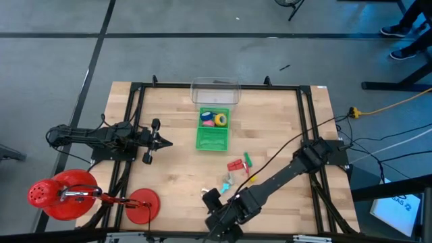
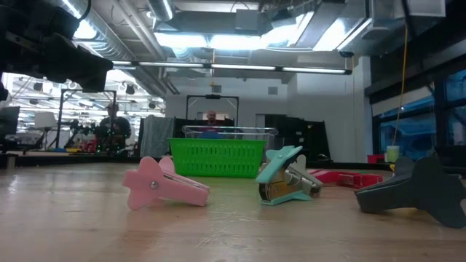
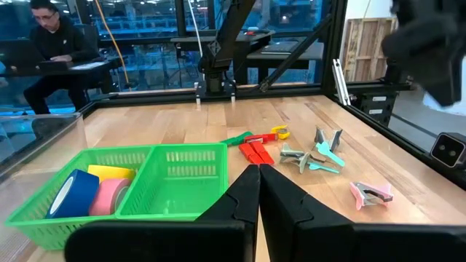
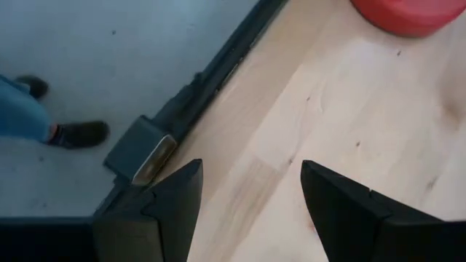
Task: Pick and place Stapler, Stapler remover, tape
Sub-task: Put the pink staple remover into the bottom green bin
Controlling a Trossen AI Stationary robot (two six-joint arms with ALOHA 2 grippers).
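Observation:
A green two-part basket (image 1: pixel 212 138) (image 3: pixel 182 178) stands at the table's middle. Blue, yellow and pink tape rolls (image 1: pixel 214 119) (image 3: pixel 91 193) lie in its far compartment. A red stapler (image 1: pixel 235 165) (image 3: pixel 255 151) lies on the table nearer than the basket, to its right. A teal staple remover (image 1: pixel 226 181) (image 2: pixel 287 178) and a pink one (image 2: pixel 164 185) (image 3: pixel 371 193) rest nearer still. My left gripper (image 1: pixel 165 142) (image 3: pixel 258 171) is shut and empty, left of the basket. My right gripper (image 1: pixel 219 223) (image 4: pixel 251 175) is open and empty, at the near edge.
A clear box (image 1: pixel 214 91) sits behind the basket. A green piece (image 1: pixel 247 160) lies by the stapler, with grey staple removers (image 3: pixel 291 155) nearby. A red stand (image 1: pixel 64 194) is at the near left corner. A dark winged shape (image 2: pixel 415 189) rests at the low view's right. A person (image 3: pixel 51 44) sits beyond the table.

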